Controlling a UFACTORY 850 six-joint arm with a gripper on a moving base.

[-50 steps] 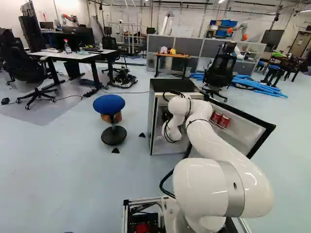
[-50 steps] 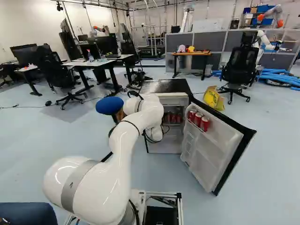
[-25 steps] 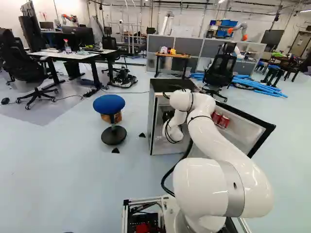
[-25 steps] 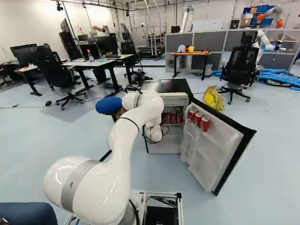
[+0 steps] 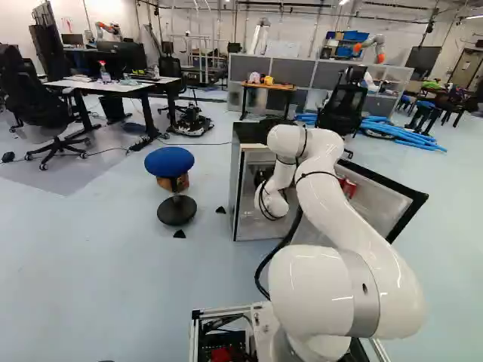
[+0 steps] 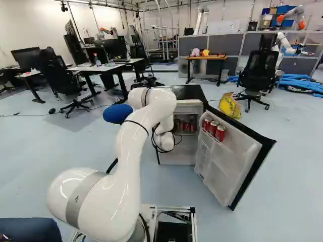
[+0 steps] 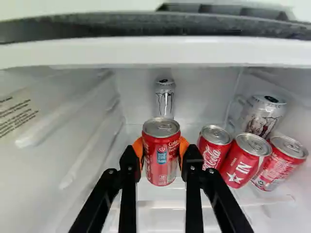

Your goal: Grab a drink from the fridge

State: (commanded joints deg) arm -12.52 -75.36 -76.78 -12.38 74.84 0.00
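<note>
Drink (image 7: 161, 152), a red can, sits between the orange pads (image 7: 138, 149) of the gripper (image 7: 161, 151), pinched from both sides inside the open fridge (image 6: 182, 157), with three more red cans (image 7: 243, 160) near it and a silver can (image 7: 164, 99) behind.
</note>
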